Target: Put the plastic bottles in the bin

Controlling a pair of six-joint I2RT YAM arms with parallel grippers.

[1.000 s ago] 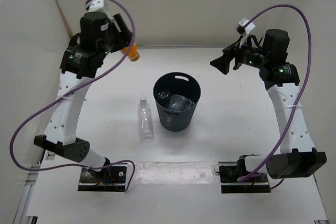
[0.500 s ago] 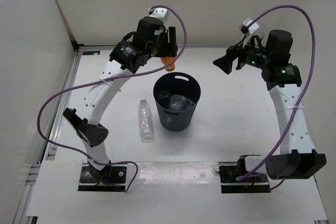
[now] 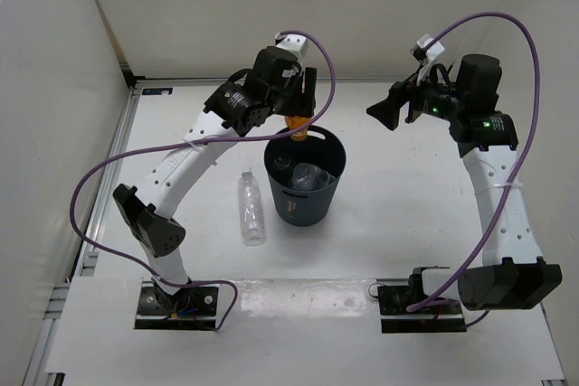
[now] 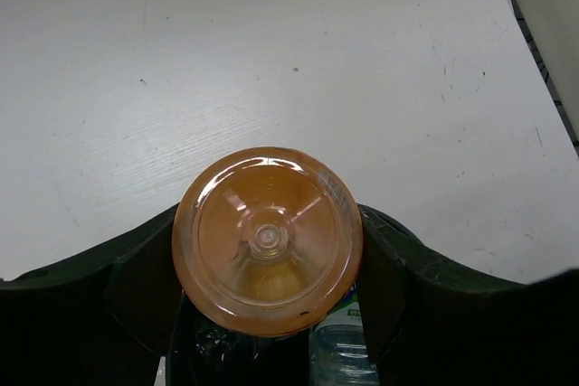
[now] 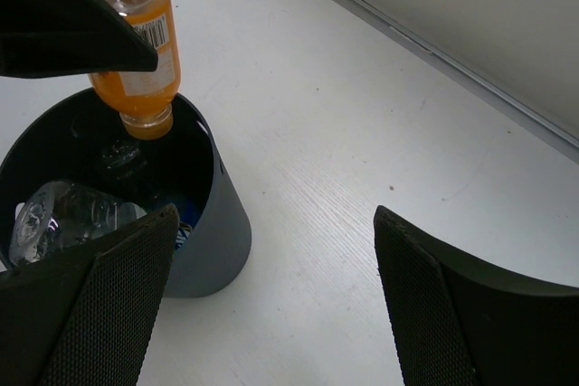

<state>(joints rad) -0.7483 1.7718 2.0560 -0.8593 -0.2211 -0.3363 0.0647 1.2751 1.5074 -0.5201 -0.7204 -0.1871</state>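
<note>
Left gripper (image 3: 291, 117) has swung from the back-left corner to over the far rim of the bin (image 3: 312, 210). Its fingers are clamped on the orange bottle (image 5: 136, 47), neck down just above the opening. Clear bottles (image 3: 306, 174) lie inside. Long clear bottle (image 3: 251, 207) lies on the table (image 3: 407, 223), just left of the bin. Right gripper (image 5: 271, 305) hangs spread wide, holding nothing, well right of the bin.

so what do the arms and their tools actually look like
Left arm and right arm match: white links, black joints, a looping purple cable each, small green lights. Left tool and right tool are black and broad-fingered; the right's pads look mesh-textured.
</note>
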